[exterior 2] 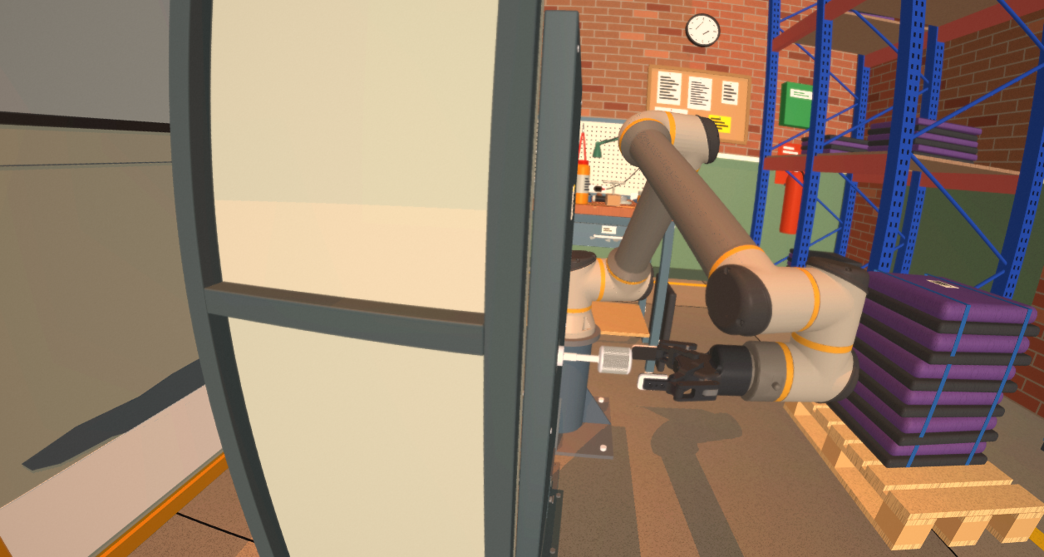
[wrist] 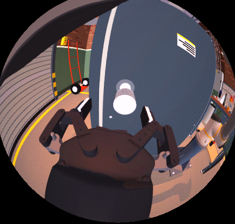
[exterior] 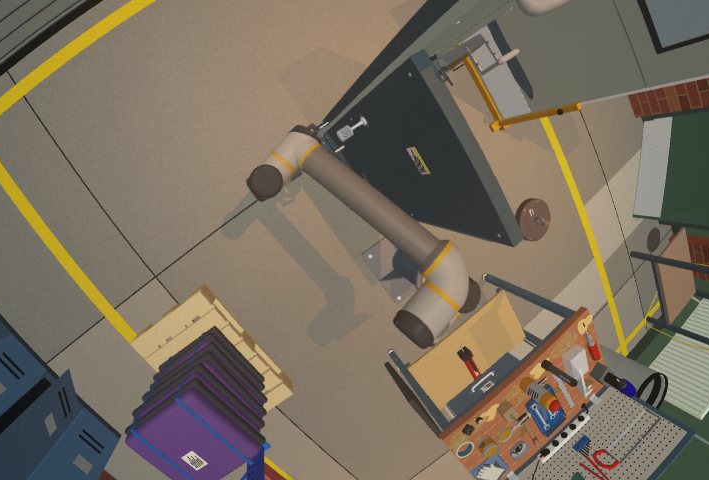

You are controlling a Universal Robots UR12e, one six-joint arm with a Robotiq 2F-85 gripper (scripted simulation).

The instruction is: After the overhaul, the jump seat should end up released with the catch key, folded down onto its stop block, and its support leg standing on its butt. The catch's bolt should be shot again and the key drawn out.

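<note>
My gripper (exterior 2: 642, 366) (wrist: 117, 111) is open and holds nothing. It points straight at the catch key (exterior 2: 612, 360) (wrist: 124, 103) (exterior: 350, 130), just short of its knurled silver knob. The key sticks out level from the dark panel (exterior: 423, 164) (wrist: 152, 70), its shaft seated in the panel. A yellow-edged label (wrist: 186, 44) sits higher on the same panel. Beyond the panel's top edge, the yellow-framed grey seat assembly (exterior: 494, 85) shows in the side camera. The stop block and the support leg's butt are not clear to me.
Behind the panel stands a cream wall section in a grey frame (exterior 2: 350, 262). A pallet of purple pads (exterior 2: 934, 357) sits behind my arm. The workbench and tool board (exterior: 542, 407) lie beyond the arm's base. A brown disc (exterior: 533, 219) sits at the panel's corner.
</note>
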